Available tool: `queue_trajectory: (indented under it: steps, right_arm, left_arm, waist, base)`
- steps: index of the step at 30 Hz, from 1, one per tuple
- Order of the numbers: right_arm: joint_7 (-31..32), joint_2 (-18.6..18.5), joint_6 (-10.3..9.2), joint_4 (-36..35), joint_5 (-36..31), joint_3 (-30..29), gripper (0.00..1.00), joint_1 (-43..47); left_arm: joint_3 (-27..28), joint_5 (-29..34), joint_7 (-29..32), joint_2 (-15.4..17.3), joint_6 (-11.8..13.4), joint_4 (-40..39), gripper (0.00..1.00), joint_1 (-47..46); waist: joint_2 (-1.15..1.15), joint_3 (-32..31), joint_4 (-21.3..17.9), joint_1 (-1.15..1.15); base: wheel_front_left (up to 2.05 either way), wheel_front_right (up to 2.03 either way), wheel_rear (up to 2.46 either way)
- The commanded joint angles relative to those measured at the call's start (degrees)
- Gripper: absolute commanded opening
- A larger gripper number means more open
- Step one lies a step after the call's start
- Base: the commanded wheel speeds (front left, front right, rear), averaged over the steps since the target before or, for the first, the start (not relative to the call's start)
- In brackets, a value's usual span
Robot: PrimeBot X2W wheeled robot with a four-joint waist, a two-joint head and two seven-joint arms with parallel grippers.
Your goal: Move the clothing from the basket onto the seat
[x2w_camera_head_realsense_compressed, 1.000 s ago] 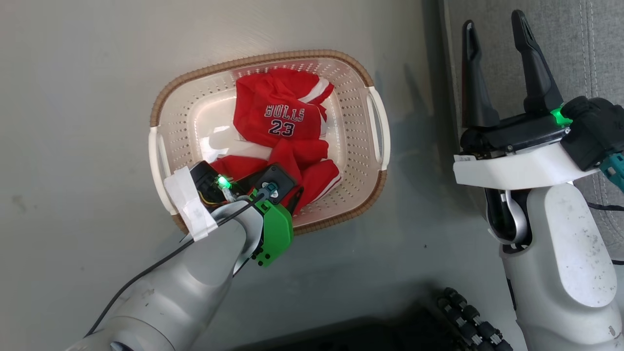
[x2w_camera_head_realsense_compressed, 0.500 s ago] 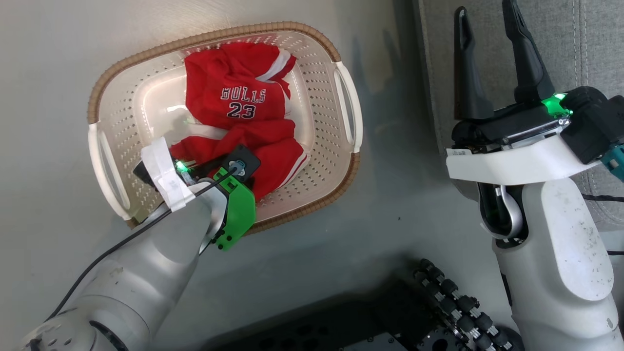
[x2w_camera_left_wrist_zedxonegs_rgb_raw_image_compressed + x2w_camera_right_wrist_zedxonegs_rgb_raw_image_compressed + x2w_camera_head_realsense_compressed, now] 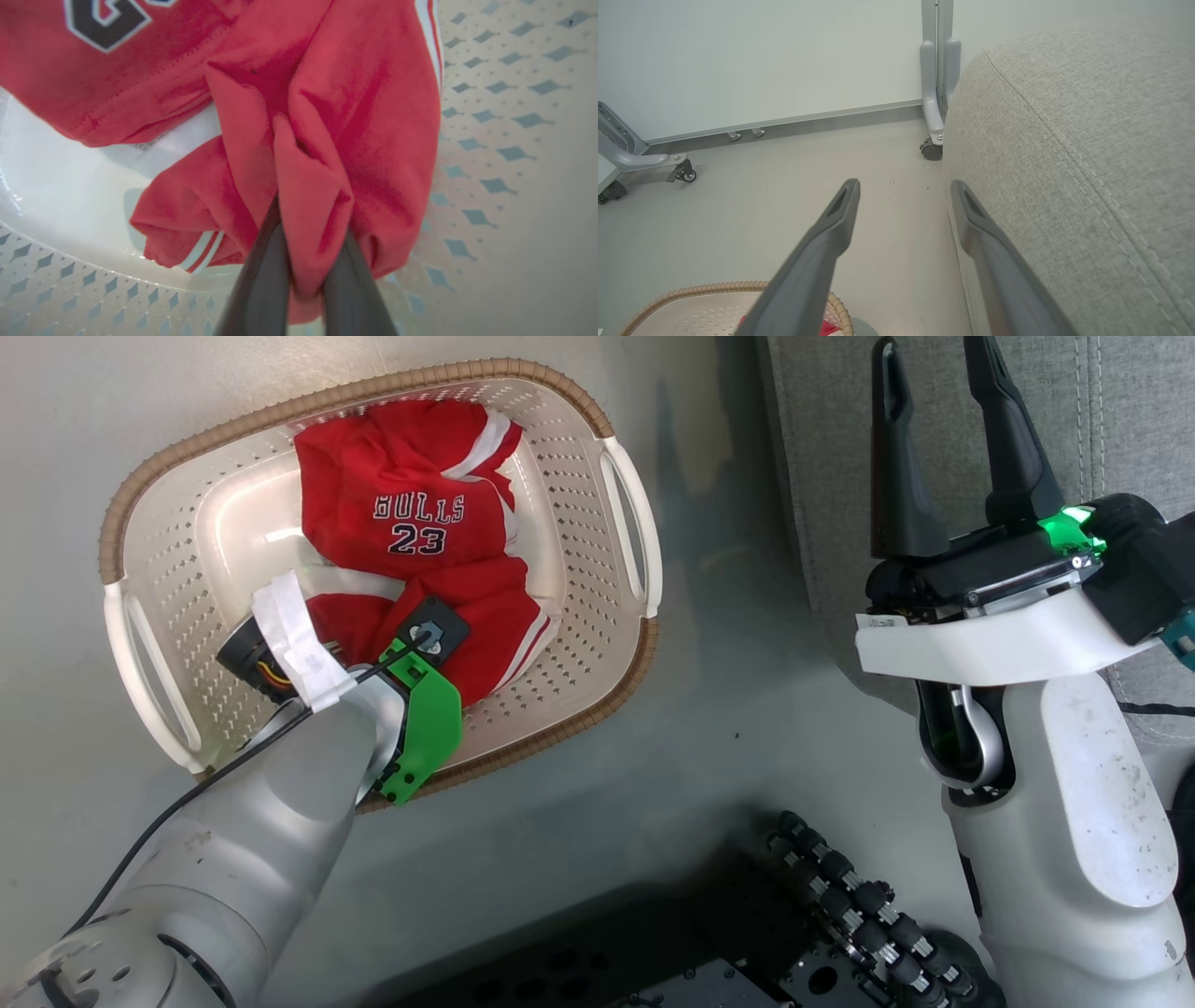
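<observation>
The cream basket (image 3: 579,644) with its brown rim sits on the floor, holding the red clothing. The "BULLS 23" jersey (image 3: 411,513) lies at the far side, with the red shorts (image 3: 499,625) in front of it. My left gripper (image 3: 310,219) reaches down into the basket and is shut on a raised fold of the shorts (image 3: 308,186). In the head view its wrist hides the fingers. My right gripper (image 3: 931,355) hangs open and empty beside the front edge of the grey seat (image 3: 1120,411). The right wrist view shows the same seat (image 3: 1087,140).
My dark base with its roller wheels (image 3: 840,896) fills the bottom of the head view. A grey wheeled frame leg (image 3: 931,116) stands against the wall by the seat's corner, and another castor (image 3: 682,173) is at the left. The basket's rim (image 3: 714,287) shows below the right gripper.
My left gripper has shut on a fold of the red shorts. The head camera has moved, so the basket now sits further left and higher in that view. The right gripper stays open.
</observation>
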Motion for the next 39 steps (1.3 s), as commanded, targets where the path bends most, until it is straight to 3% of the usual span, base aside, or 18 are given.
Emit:
queue_trajectory:
  steps: [1,12,22,30,39]
  right_arm:
    - [-0.3,0.0,0.0,-0.2,0.2,-0.3,1.0,-0.7]
    - [-0.3,0.0,0.0,0.5,-3.9,-1.3,1.0,1.8]
    - [-0.2,-0.1,0.0,2.5,-7.6,-2.9,1.0,5.5]
    - [3.0,-0.1,0.0,1.5,-9.8,-4.6,1.0,9.4]
    - [5.9,-0.1,0.0,0.1,-10.4,-5.8,1.0,13.1]
  left_arm:
    - [-0.3,-0.2,-0.5,0.3,0.3,0.3,0.0,-0.8]
    - [0.0,-0.6,-11.2,-1.0,1.1,-0.2,0.0,1.2]
    - [4.6,-4.7,-18.4,-1.9,2.1,-5.4,0.0,6.0]
    - [16.4,-2.9,-18.6,3.2,6.1,-27.3,0.0,13.2]
    - [29.4,1.8,-18.6,5.3,7.2,-44.9,0.0,22.2]
  waist:
    - [0.0,-0.2,0.1,0.0]
    - [0.0,-7.2,3.3,0.0]
    - [0.0,-16.9,8.5,0.0]
    - [0.0,-24.8,13.6,0.0]
    - [0.0,-31.1,17.0,0.0]
  base:
    - [0.0,0.0,0.0]
    - [0.0,0.0,0.0]
    - [0.0,0.0,0.0]
    - [0.0,0.0,0.0]
    - [0.0,0.0,0.0]
